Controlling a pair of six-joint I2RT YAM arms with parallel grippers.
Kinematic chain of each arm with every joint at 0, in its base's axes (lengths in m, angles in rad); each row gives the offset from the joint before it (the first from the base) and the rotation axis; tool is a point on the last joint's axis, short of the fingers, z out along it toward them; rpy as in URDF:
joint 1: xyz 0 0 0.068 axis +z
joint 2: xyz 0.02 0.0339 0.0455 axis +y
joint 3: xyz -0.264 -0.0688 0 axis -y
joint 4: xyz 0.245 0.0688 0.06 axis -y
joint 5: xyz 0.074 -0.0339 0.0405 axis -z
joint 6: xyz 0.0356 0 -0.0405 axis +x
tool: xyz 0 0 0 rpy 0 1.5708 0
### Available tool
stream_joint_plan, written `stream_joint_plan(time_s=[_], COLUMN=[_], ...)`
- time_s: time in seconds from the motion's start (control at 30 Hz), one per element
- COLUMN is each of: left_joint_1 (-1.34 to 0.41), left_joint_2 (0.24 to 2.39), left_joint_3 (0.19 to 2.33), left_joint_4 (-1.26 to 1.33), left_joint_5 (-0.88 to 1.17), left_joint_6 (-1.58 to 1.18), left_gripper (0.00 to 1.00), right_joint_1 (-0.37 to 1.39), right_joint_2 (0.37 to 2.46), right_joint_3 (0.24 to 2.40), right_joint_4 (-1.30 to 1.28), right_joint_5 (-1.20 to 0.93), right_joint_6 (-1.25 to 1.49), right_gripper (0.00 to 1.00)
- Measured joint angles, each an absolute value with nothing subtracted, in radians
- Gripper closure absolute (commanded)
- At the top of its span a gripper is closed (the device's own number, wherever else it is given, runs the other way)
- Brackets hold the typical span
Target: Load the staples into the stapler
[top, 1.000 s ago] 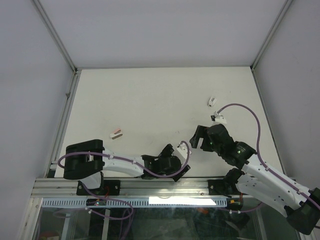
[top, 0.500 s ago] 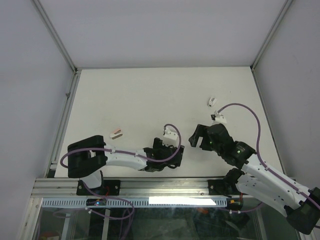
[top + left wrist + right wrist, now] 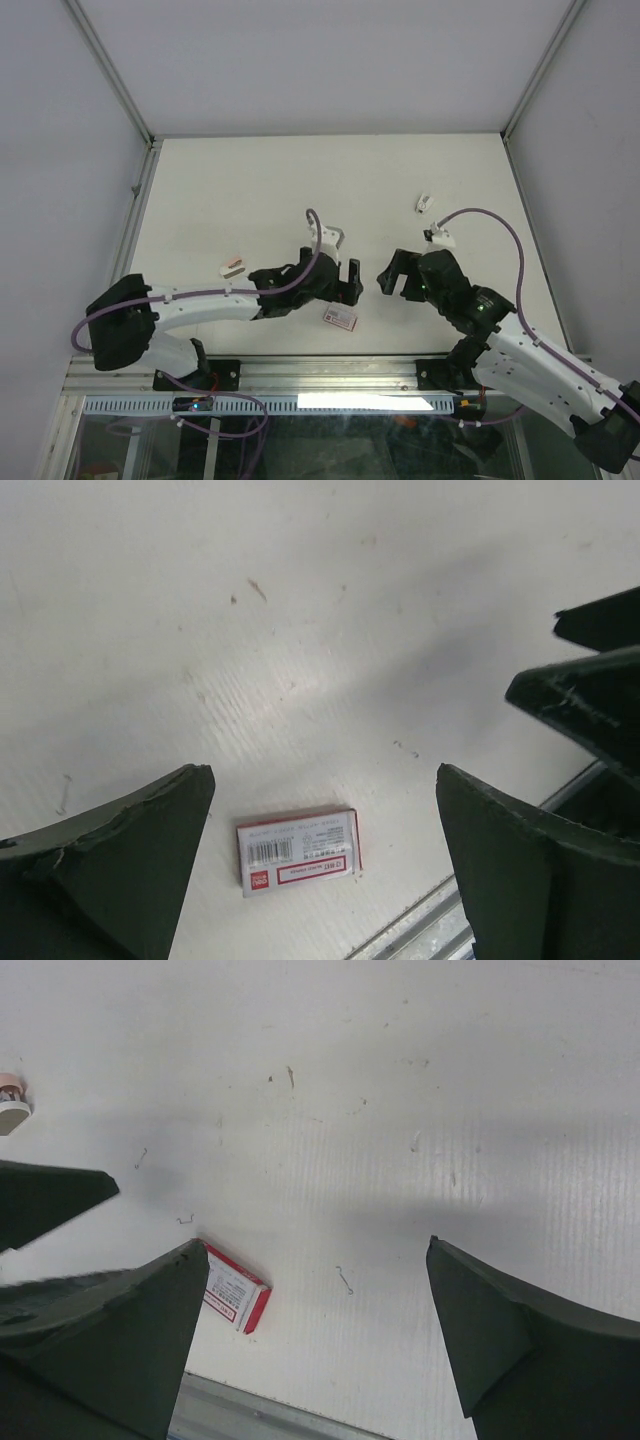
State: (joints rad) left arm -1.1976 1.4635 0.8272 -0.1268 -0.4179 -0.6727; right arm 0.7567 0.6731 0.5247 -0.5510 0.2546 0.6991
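From above, on the table (image 3: 250, 190), the staple box (image 3: 340, 317) lies flat near the front edge, at about 6 o'clock from the left fingers (image 3: 345, 281) and just beside them. From the right fingers (image 3: 391, 277) it sits further off, at about 8 o'clock. Both pairs are spread wide and hold nothing. The left arm is clearly the nearer

Under the left wrist, the left fingers (image 3: 140, 860) stand wide apart with bare table between them. The staple box (image 3: 298, 850) rests low in that gap, at 6 o'clock from its middle and touching neither finger. Its long axis runs roughly 9 to 3 o'clock, from one finger towards the other, so I judge the grip would close on its short ends unless the wrist turns

Under the right wrist, the right fingers (image 3: 520, 1360) are equally spread and empty. The staple box (image 3: 237, 1302) shows at about 8 o'clock from the gap's middle, partly hidden behind the left-hand finger, its long axis running 10 to 4 o'clock
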Motion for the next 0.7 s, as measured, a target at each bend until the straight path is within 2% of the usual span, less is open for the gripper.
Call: stream_joint_plan(time_s=[0.17,0.3,0.47,0.7], left_joint_1=[-1.003,-0.872,-0.854,-0.855], left_joint_2=[1.327,1.343,1.369,1.453], left_joint_3=[0.822,0.894,0.96,0.989], left_joint_4=[-0.104,-0.144,-0.203,-0.188], left_joint_5=[-0.184,0.019,0.171,0.278], left_joint_6=[-0.603,-0.539,-0.411,-0.304], left_gripper=[0.01,0.01,0.01,0.01], right_joint_1=[0.757,0.757,0.757,0.757], right_joint_2=[0.688,0.733,0.738,0.834], right_joint_3=[0.532,0.565,0.565,0.58], right_joint_4=[-0.523,-0.501,-0.412,-0.32], right_joint_5=[0.265,0.26,0.207,0.15], right_joint_6=[0.64,0.618,0.603,0.572], right_gripper=[0.05,0.04,0.04,0.04])
